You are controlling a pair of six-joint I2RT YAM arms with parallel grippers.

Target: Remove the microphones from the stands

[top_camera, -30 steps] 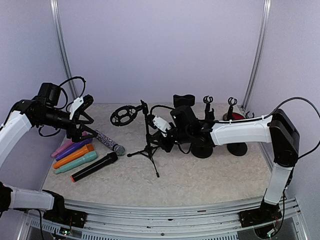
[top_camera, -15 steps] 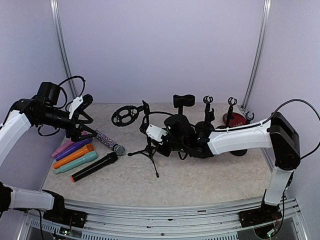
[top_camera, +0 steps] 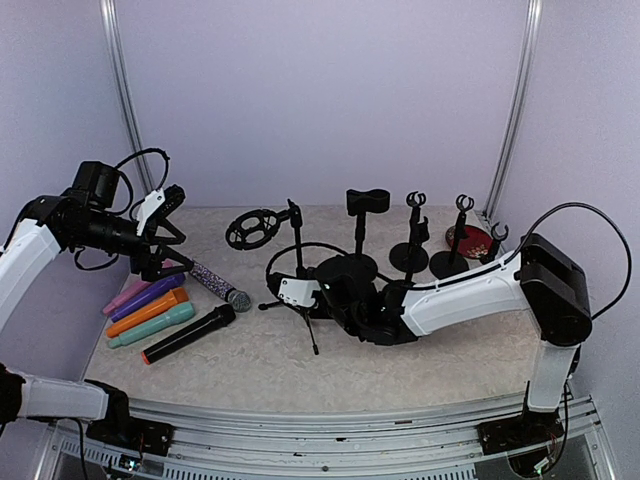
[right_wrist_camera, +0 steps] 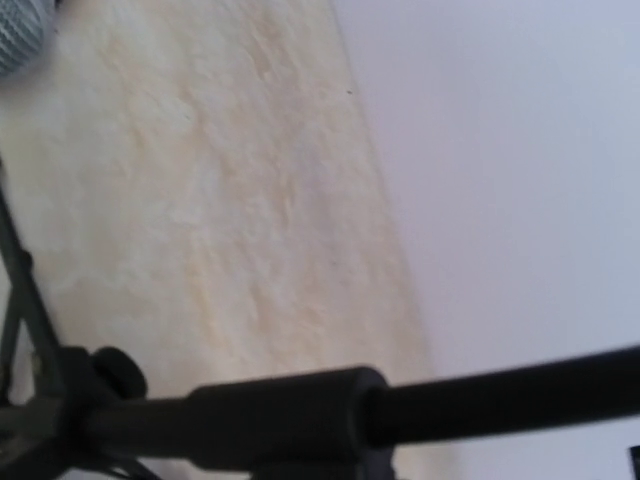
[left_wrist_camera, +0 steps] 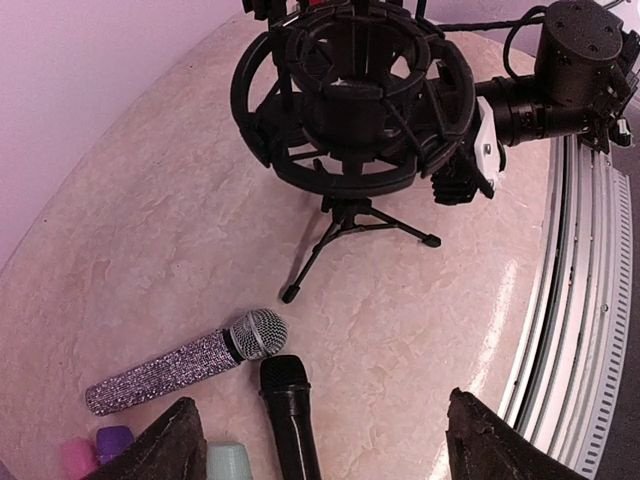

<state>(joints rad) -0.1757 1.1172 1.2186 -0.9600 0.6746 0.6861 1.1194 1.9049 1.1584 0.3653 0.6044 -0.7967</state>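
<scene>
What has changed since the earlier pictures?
The right gripper turned in place at the lower pole of the tripod stand. The left gripper stayed open and in place; the stand and the glitter microphone did not move.

The top external camera sits above and behind the arm bases and looks forward and down over the whole table [top_camera: 430, 355] to the back wall, from a distance. The left wrist camera hangs high over the table's left side, facing down and rightward at medium range. The right wrist camera lies low and very close to the tripod stand [top_camera: 296, 245], so its pole fills the lower frame, blurred. All three views share that stand; the glittered microphone [top_camera: 215, 284] appears in each, only its head in the right wrist view.
</scene>
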